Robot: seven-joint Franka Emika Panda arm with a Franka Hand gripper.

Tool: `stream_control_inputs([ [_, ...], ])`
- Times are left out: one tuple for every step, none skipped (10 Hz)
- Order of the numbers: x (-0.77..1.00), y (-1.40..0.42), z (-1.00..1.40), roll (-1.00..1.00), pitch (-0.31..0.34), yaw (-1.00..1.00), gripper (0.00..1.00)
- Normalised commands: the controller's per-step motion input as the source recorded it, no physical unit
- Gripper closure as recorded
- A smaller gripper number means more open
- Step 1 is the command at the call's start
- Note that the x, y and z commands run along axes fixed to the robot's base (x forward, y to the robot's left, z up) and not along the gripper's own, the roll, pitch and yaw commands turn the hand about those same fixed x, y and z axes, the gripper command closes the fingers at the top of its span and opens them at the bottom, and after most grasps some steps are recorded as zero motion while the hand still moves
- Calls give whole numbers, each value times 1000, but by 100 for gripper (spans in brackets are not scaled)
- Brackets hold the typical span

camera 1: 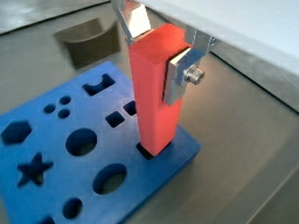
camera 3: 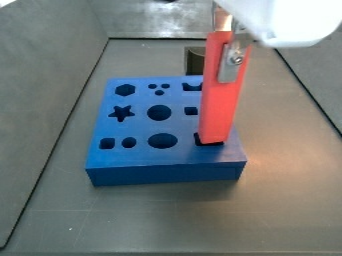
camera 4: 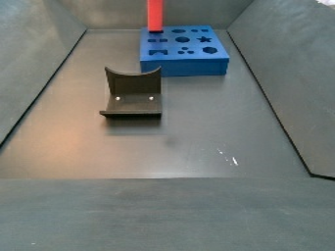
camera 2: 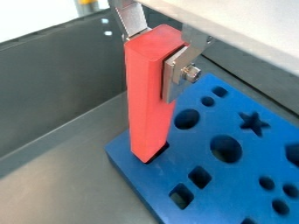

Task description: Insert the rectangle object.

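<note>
dark grey worktop (camera 4: 197, 137), smooth and faintly reflective, boxed in by low grey walls. blue block (camera 3: 147, 150) with shaped holes sits flat near the far end in a side view. gripper (camera 1: 162, 54) is above the block's corner, fingers (camera 1: 179, 74) clamped on the upper part of the rectangle object (camera 1: 158, 92), which stands upright with its lower end at a hole by the block's edge (camera 3: 217, 85). dark grey curved piece (camera 4: 131, 93) rests on the worktop, well apart from the block.

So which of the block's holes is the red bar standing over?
The corner hole: the gripper holds the red bar upright, its lower end just over that hole of the blue block; the star, circles and hexagon stay empty.
</note>
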Motion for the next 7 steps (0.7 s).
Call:
stream_control_inputs([
  [-103,0,-134,216,93,-909,100],
  [151,-223,0,130,97,-414,100],
  [0,0,-37,0,0,0,100],
  [31,0,-166,0,0,103,100],
  [17,57,-151,6,16,169,100],
  [0,51,-120,30,0,117,100],
  [-9,0,-137,47,0,63,100],
])
